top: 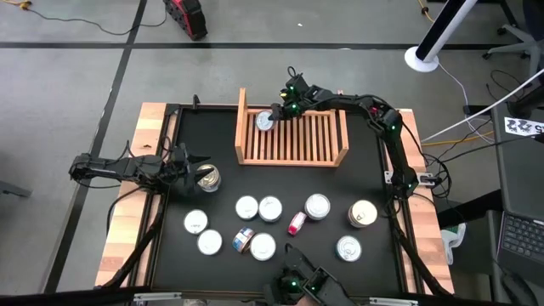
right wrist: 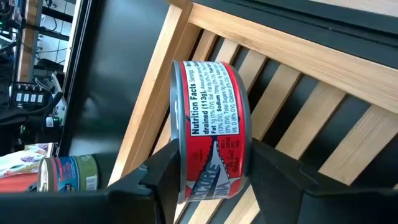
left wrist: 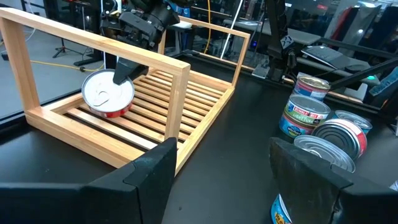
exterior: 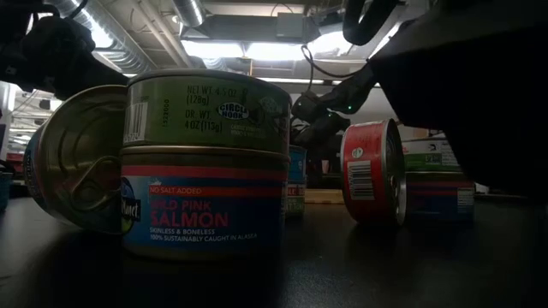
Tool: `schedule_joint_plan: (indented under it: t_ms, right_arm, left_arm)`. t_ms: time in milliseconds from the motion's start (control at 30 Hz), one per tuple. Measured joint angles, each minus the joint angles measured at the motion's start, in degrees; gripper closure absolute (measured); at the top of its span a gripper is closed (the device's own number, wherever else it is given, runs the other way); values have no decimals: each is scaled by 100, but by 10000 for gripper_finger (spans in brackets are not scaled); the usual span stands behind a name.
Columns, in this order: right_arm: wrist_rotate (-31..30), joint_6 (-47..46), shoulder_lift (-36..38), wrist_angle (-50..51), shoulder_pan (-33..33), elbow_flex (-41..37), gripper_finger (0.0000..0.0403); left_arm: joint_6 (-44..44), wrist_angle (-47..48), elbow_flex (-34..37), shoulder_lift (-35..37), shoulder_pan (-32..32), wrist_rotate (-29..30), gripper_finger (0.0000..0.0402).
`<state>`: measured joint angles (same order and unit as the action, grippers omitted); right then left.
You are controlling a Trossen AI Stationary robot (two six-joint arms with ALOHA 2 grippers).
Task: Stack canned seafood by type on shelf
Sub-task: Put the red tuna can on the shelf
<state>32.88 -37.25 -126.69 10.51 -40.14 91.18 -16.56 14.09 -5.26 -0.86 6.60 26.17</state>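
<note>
Right tool (right wrist: pixel 208 171) straddled a red round tin (right wrist: pixel 208 130), "Nutrition Facts" label, on the slatted bamboo shelf (top: pixel 293 140); grip or release unclear. Left tool (left wrist: pixel 214 171) gaped beside a "Pink Salmon" stack (exterior: pixel 204 162) on the black counter (top: pixel 374 178).

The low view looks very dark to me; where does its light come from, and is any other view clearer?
Low view: bright ceiling lamps backlight the stacked round labelled tins, leaving the table black. High view: evenly lit, the light wooden slatted shelf is clear.
</note>
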Motion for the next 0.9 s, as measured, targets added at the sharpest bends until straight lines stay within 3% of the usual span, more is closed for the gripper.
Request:
schedule_joint_plan:
  t_ms: [133, 467, 633, 767, 900]
  right_arm:
    - [-199, 4, 0, 39, 0, 0, 218]
    - [-401, 50, 0, 178, -6, 0, 126]
    - [-352, 156, 11, 26, -108, 0, 106]
    - [-31, 155, 11, 9, -209, 0, 106]
    - [826, 155, 11, 12, -346, 0, 113]
  left_arm:
    - [0, 0, 1, 0, 0, 0, 153]
    - [-9, 0, 0, 0, 1, 0, 153]
    - [-12, 0, 1, 0, 1, 0, 153]
    - [-15, 0, 0, 0, 1, 0, 153]
    - [-17, 0, 0, 0, -1, 0, 153]
